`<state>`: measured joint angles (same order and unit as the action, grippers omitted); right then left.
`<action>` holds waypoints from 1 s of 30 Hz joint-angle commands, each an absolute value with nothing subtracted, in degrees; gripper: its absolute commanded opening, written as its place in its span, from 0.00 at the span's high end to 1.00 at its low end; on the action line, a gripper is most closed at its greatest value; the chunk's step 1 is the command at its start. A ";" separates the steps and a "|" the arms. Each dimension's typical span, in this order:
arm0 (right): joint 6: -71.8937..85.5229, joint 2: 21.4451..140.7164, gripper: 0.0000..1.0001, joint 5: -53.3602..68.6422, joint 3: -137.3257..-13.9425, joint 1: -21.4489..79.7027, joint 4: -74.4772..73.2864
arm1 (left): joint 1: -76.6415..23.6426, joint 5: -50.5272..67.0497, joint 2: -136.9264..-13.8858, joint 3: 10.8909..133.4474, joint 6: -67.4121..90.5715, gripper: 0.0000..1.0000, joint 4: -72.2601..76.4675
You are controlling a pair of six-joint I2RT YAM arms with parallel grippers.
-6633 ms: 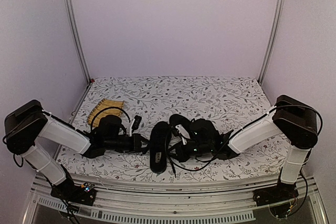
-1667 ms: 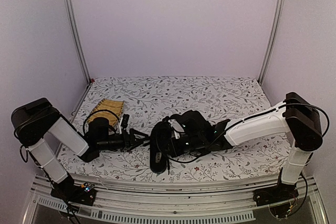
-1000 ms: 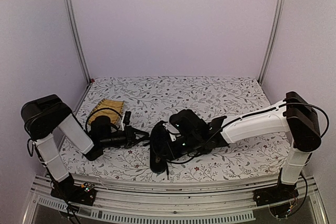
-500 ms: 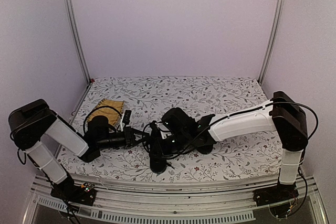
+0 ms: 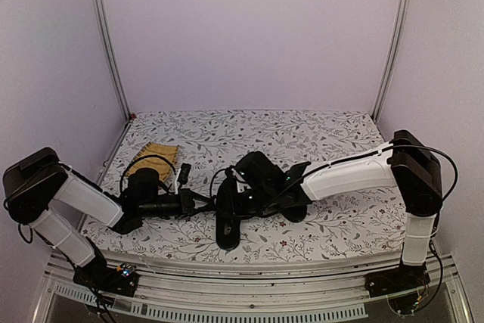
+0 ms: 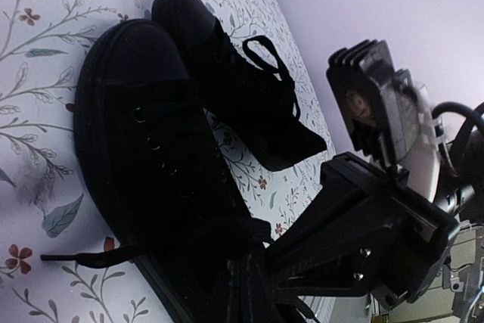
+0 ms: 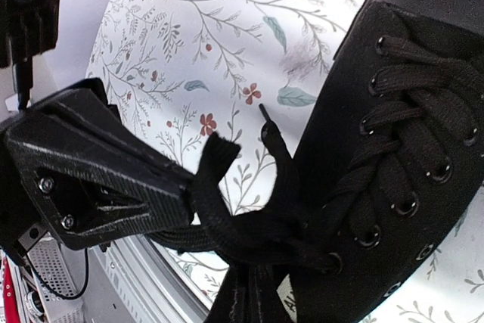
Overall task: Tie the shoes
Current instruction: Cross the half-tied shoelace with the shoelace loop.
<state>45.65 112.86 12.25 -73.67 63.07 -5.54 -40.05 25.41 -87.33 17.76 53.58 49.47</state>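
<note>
So the floral surface (image 5: 325, 130) has the shoes sitting side by side near the front edge, about in the middle, with a yellow mat (image 5: 151, 153) off at the back left doing nothing. Both arms are reaching in low and meeting over the near shoe (image 5: 227, 225). The far shoe (image 6: 227, 81) lies just behind it with nobody touching it. There's a loop of lace showing on top of that one, but I honestly can't tell if it's a real bow.

The left hand (image 7: 181, 191) and right hand (image 6: 276, 251) are both clenched tight, tips nearly together by the top eyelets of the near shoe, and each looks to be pinching one of the laces (image 7: 234, 228). The strands cross in a bunch there, so I'd guess we're at the first crossover, no bow yet. One loose lace end (image 6: 76, 257) trails flat beside the sole. My read: early days, one knot underway and the other shoe left to check.
</note>
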 commanded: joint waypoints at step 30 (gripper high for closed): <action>46.06 110.13 0.98 10.42 -67.69 62.02 -0.62 | -40.34 20.27 -78.86 11.09 50.89 0.48 41.86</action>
<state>46.33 112.20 10.09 -68.79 62.19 -0.99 -40.97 22.52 -82.30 11.46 53.95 47.59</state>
